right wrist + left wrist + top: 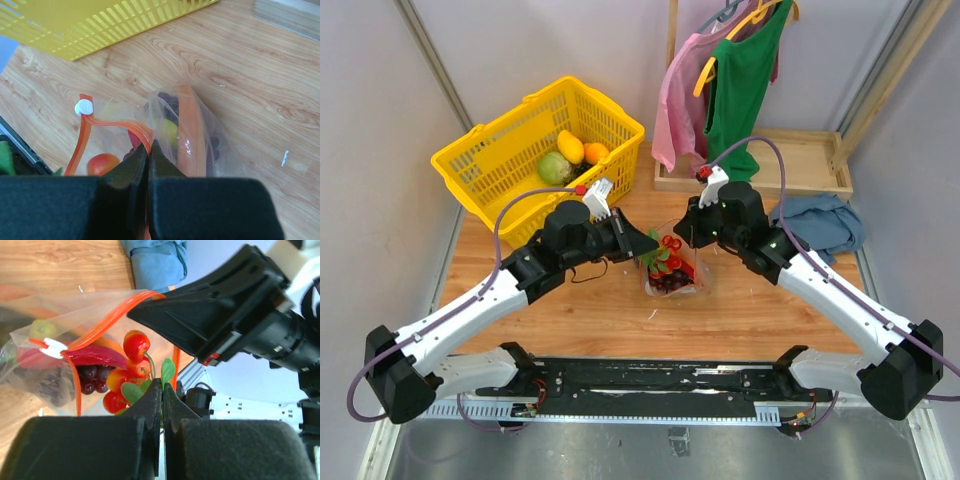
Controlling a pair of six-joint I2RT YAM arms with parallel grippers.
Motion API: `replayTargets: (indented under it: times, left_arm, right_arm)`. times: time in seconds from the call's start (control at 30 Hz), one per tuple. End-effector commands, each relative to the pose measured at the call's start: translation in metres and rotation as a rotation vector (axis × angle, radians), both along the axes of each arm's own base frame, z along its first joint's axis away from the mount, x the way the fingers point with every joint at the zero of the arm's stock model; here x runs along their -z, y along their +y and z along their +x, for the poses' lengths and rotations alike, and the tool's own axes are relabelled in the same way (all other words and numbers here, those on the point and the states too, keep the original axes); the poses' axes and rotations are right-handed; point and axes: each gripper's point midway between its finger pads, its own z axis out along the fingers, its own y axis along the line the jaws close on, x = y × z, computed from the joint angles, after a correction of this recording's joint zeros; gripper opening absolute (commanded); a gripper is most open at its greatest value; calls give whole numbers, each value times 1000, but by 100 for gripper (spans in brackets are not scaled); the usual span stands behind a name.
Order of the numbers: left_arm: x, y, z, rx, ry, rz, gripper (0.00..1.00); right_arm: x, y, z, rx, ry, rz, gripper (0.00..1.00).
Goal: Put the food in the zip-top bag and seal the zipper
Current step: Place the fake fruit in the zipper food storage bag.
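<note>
zip-top bag (682, 283) mouth up, zipper (107, 320) l-r, l end effector (162, 386) pinching leafy stem of red berry bunch + r end effector (148, 148) pinching rim

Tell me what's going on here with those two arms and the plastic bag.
Both arms meet over the clear zip-top bag in mid-table. The right claw is shut on the bag's mouth edge by the zipper, holding it open. The left claw pinches the leafy stem of a red berry bunch at that mouth. The grapes, a long orange piece, a yellow piece and a red chili already lie inside. The zipper is not sealed.
</note>
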Motion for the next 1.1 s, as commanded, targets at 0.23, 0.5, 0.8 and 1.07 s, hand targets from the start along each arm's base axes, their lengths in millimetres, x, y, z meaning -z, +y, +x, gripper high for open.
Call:
replayTargets:
  times: [0.23,0.5,0.8,1.07]
  left_arm:
    - [14,-16,35,-207,109,-161,1]
    - [36,-16,48,-260,83,-74,7]
    - [78,4,55,-345,53,131,14]
    - [69,8,63,-323,-32,256,35]
  right_arm:
    - [-33,17,-10,-68,-88,64,1]
    - [-37,21,-19,-101,-104,53,1]
    - [-42,17,-19,-83,-115,52,1]
    - [-41,14,-17,-73,-120,38,1]
